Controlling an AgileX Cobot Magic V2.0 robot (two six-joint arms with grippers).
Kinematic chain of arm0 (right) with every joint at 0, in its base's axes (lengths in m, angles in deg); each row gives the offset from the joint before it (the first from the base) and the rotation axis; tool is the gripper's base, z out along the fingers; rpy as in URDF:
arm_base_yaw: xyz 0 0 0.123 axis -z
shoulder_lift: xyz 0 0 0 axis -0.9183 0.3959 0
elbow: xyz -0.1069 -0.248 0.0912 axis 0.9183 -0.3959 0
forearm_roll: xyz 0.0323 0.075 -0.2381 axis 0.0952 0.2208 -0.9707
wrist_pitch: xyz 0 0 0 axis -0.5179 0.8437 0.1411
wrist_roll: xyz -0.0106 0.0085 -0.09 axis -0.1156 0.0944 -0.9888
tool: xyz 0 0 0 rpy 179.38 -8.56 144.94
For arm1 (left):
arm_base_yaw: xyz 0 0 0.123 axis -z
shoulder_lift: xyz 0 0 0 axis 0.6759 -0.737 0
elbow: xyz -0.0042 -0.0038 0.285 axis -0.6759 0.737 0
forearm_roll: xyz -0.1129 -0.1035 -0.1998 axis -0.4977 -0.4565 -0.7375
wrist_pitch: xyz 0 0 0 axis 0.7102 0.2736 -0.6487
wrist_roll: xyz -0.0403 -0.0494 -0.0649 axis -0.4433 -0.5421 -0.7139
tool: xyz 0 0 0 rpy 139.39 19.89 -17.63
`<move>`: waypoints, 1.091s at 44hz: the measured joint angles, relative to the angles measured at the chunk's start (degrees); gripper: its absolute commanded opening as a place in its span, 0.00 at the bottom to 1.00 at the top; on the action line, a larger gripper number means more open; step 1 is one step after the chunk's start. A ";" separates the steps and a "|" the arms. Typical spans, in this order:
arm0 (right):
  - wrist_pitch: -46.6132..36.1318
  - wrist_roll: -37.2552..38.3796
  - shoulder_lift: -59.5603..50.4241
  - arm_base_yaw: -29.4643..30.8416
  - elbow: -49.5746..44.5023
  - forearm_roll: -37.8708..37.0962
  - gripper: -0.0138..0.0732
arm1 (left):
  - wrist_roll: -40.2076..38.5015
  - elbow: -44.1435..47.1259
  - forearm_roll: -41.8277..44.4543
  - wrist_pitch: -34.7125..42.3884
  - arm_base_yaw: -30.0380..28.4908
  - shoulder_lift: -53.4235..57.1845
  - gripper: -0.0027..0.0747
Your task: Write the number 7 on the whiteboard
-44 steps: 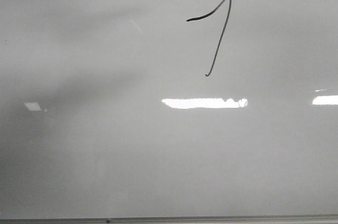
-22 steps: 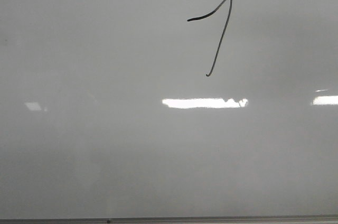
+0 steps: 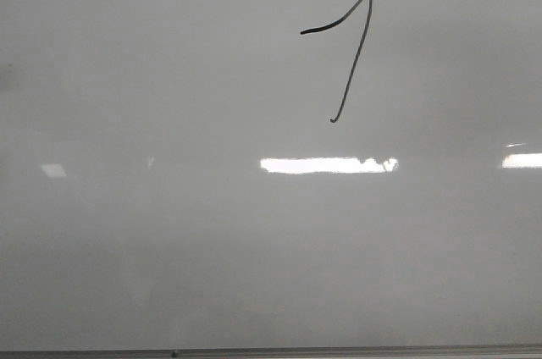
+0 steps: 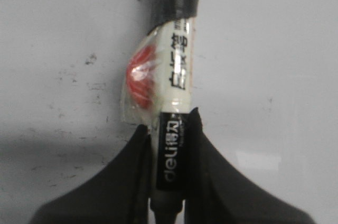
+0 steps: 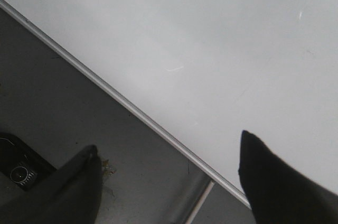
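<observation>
Left gripper: pinching a marker, white barrel, black label.
Right gripper: spread, nothing between fingers, above board's metal edge.
Whiteboard: glossy, possibly scuffed.
Number 7: upper right of centre, far part.

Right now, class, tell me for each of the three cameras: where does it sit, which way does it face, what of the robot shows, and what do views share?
Front view: faces the whiteboard with the number 7; no robot part shows.
Left wrist view: on the left arm, facing the board; left gripper, jaws shut on a marker.
Right wrist view: on the right arm, over the board's metal edge; right gripper, jaws open.
Shared: all show the whiteboard.
</observation>
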 measured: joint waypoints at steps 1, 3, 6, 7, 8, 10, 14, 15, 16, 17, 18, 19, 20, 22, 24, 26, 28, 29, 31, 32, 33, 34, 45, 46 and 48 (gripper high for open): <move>0.00 0.00 0.00 0.00 0.00 0.00 0.80 | 0.00 0.00 0.00 0.65 0.00 -0.46 0.02; 0.00 0.00 0.00 0.00 0.00 0.00 0.80 | 0.00 0.00 0.00 1.17 0.00 -1.39 0.04; 0.00 0.14 0.00 0.00 0.00 0.00 0.80 | 0.00 0.00 0.00 1.71 0.00 -2.25 0.11; 0.00 0.14 0.00 0.00 0.00 0.00 0.80 | 0.00 -0.13 0.00 1.85 0.00 -2.55 0.14; 0.00 0.14 0.00 0.00 0.00 0.00 0.80 | 0.00 -0.25 0.00 1.85 0.00 -2.79 0.18; 0.00 0.14 0.00 0.00 0.00 0.00 0.80 | 0.00 -0.27 0.00 1.85 0.00 -3.36 0.23; 0.00 0.14 0.00 0.00 0.00 0.00 0.80 | 0.00 -0.27 0.00 1.38 0.00 -4.09 0.33; 0.00 0.14 0.00 0.00 0.00 0.00 0.80 | 0.00 -0.27 0.00 1.26 0.00 -4.11 0.35; 0.00 0.14 0.00 0.00 0.00 0.00 0.80 | 0.00 -0.27 0.00 1.01 0.00 -4.22 0.37; 0.00 0.14 0.00 0.00 0.00 0.00 0.80 | 0.00 -0.27 0.00 1.03 0.00 -4.22 0.40; 0.00 0.14 0.00 0.00 0.00 0.00 0.80 | 0.00 -0.27 0.00 0.99 0.00 -4.22 0.41; 0.00 0.14 0.00 0.00 0.00 0.00 0.80 | 0.00 -0.27 0.00 0.89 0.00 -4.22 0.42; 0.00 0.14 0.00 0.00 0.00 0.00 0.80 | 0.00 -0.27 0.00 0.89 0.00 -4.22 0.43; 0.00 0.14 0.00 0.00 0.00 0.00 0.80 | 0.00 -0.27 0.00 0.89 0.00 -4.22 0.44; 0.00 0.14 0.00 0.00 0.00 0.00 0.80 | 0.00 -0.27 0.00 0.89 0.00 -4.22 0.45; 0.00 0.14 0.00 0.00 0.00 0.00 0.80 | 0.00 -0.27 0.00 0.89 0.00 -4.22 0.47; 0.00 0.14 0.00 0.00 0.00 0.00 0.80 | 0.00 -0.27 0.00 0.89 0.00 -4.22 0.50; 0.00 0.14 0.00 0.00 0.00 0.00 0.80 | 0.00 -0.27 0.00 0.89 0.00 -4.22 0.52; 0.00 0.14 0.00 0.00 0.00 0.00 0.80 | 0.00 -0.27 0.00 0.89 0.00 -4.22 0.57; 0.00 0.14 0.00 0.00 0.00 0.00 0.80 | 0.00 -0.27 0.00 0.89 0.00 -4.22 0.60; 0.00 0.14 0.00 0.00 0.00 0.00 0.80 | 0.00 -0.27 0.00 0.89 0.00 -4.22 0.62; 0.00 0.14 0.00 0.00 0.00 0.00 0.80 | 0.00 -0.27 0.00 0.89 0.00 -4.22 0.63; 0.00 0.14 0.00 0.00 0.00 0.00 0.80 | 0.00 -0.27 0.00 -0.49 0.00 -4.22 0.66; 0.00 0.14 0.00 0.00 0.00 0.00 0.80 | 0.00 -0.27 0.00 -0.69 0.00 -4.22 0.66; 0.00 0.14 0.00 0.00 0.00 0.00 0.80 | 0.00 -0.27 0.00 -1.31 0.00 -4.22 0.66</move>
